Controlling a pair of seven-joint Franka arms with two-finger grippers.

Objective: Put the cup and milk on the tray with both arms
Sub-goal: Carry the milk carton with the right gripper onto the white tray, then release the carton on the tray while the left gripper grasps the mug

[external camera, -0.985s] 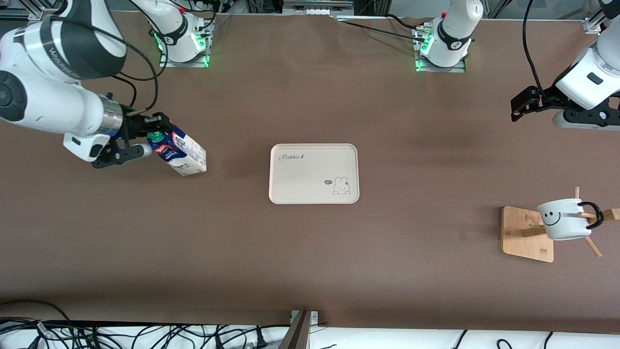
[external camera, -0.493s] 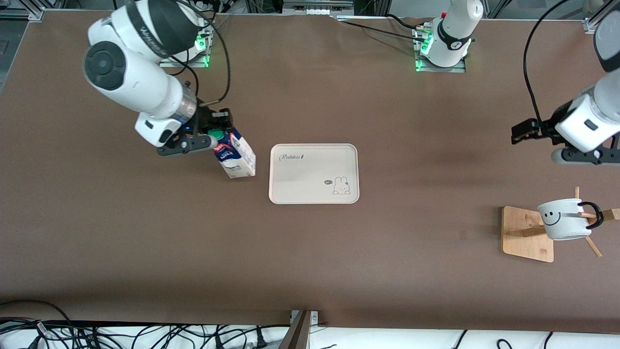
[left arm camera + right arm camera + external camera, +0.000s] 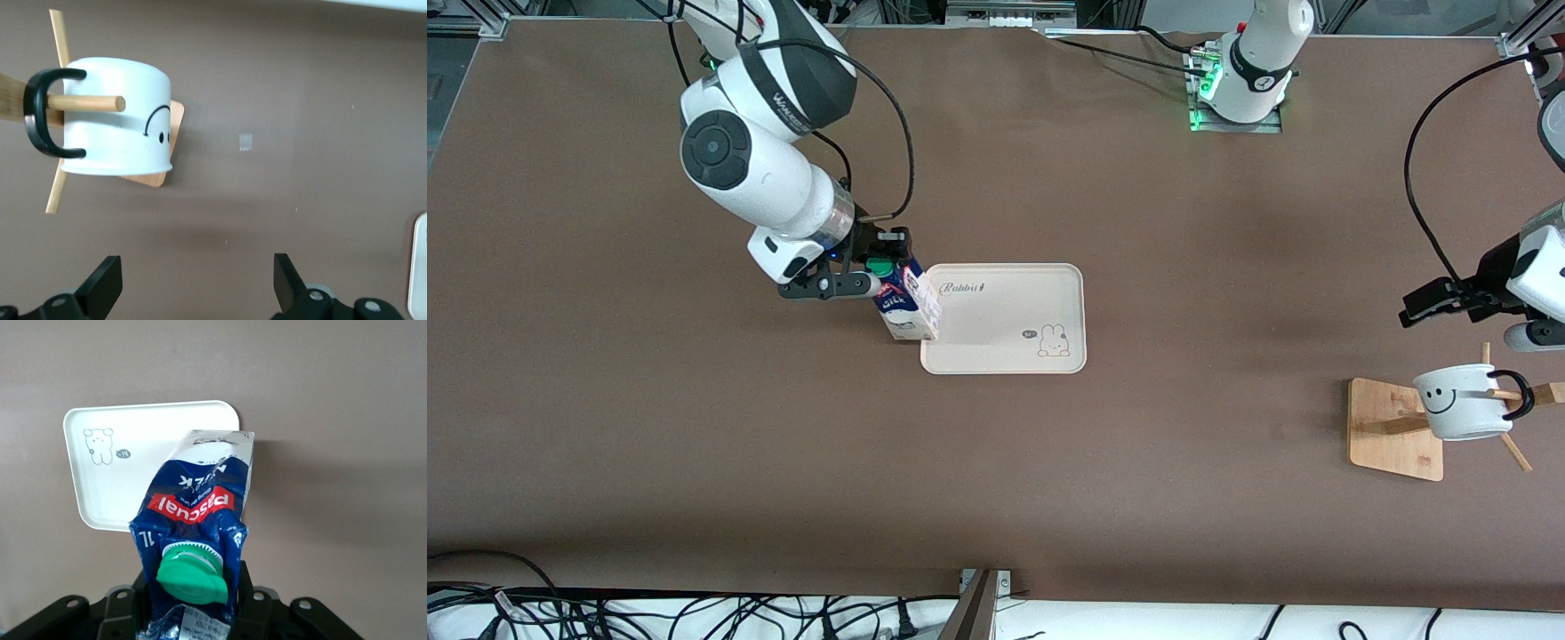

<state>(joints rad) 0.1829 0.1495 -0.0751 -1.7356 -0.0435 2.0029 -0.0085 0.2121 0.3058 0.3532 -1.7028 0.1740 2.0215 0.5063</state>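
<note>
My right gripper point(image 3: 876, 269) is shut on the top of the milk point(image 3: 908, 307), a blue and white carton with a green cap. It holds the carton tilted over the tray's edge at the right arm's end. The cream tray point(image 3: 1005, 311) lies mid-table. In the right wrist view the milk point(image 3: 197, 510) hangs from the gripper point(image 3: 193, 603) above the tray point(image 3: 140, 447). The white smiley cup point(image 3: 1463, 404) hangs by its black handle on a peg of the wooden rack point(image 3: 1392, 431). My left gripper point(image 3: 1448, 300) is open over bare table beside the rack. The left wrist view shows the cup point(image 3: 117, 127) ahead of the open gripper point(image 3: 193, 287).
The bamboo rack base point(image 3: 175, 133) and its pegs stand near the left arm's end of the table. The arm bases point(image 3: 1240, 80) stand along the table's edge farthest from the front camera. Cables lie past the nearest edge.
My right arm has carried the milk from the right arm's end of the table to the tray's edge. My left gripper has moved toward the cup on its rack.
</note>
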